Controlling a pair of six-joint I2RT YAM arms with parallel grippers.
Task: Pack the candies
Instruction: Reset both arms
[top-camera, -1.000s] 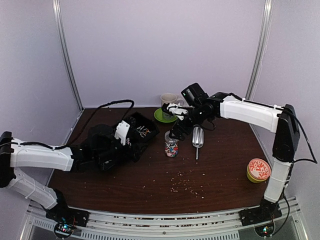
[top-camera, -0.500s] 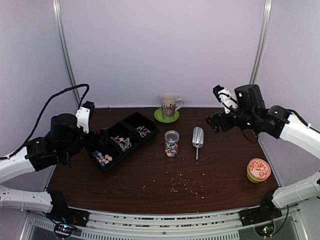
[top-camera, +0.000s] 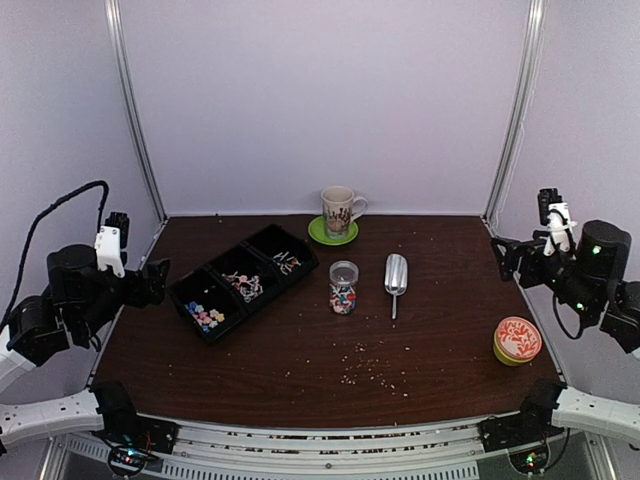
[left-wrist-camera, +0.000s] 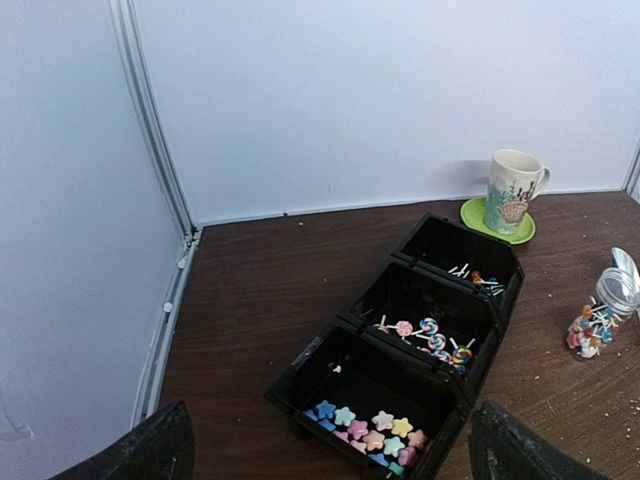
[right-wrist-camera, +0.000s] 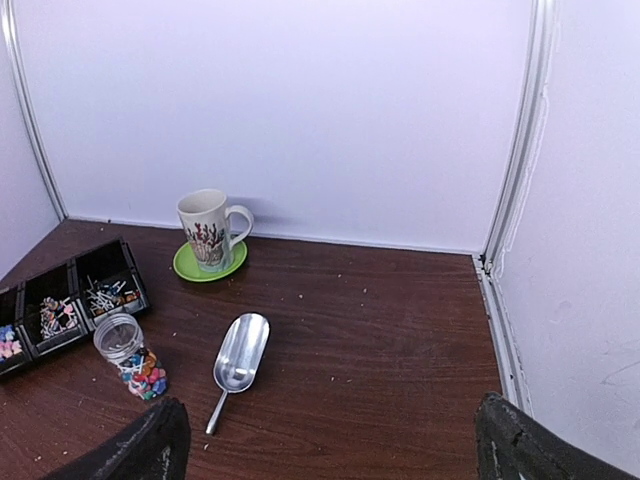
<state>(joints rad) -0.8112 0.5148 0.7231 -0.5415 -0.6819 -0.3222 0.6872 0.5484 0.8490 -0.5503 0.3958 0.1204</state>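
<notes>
Top external view: dark brown wooden table (top-camera: 450, 300), white walls around. The left gripper (top-camera: 150, 283) hangs at the table's left edge and the right gripper (top-camera: 508, 258) at its right edge. Both are well apart from every object and hold nothing. Black plastic three-compartment tray (top-camera: 270, 297) sits diagonally, left of centre. The candies (top-camera: 205, 316): pastel stars in the near compartment, swirl lollipops in the middle one, thin sticks in the far one. More multicoloured pieces are in a small clear jar (top-camera: 343, 285), upright, just right of the tray. Silver metal scoop (top-camera: 396, 272) lies right of the jar. Cream patterned mug (top-camera: 338, 208) stands on a lime-green saucer (top-camera: 318, 235) at the back. Round orange-patterned tin with green base (top-camera: 517, 340) near the right edge. Pale crumbs (top-camera: 365, 372) scattered front-centre.

Left wrist view: fingertips (left-wrist-camera: 160, 445) in the bottom corners, jaws spread wide, empty. Tray ahead, stars nearest; jar at the right edge.

Right wrist view: fingertips (right-wrist-camera: 150, 445) in the bottom corners, jaws wide apart, nothing between. Scoop and jar ahead-left, mug on saucer behind, tray at the left edge.
</notes>
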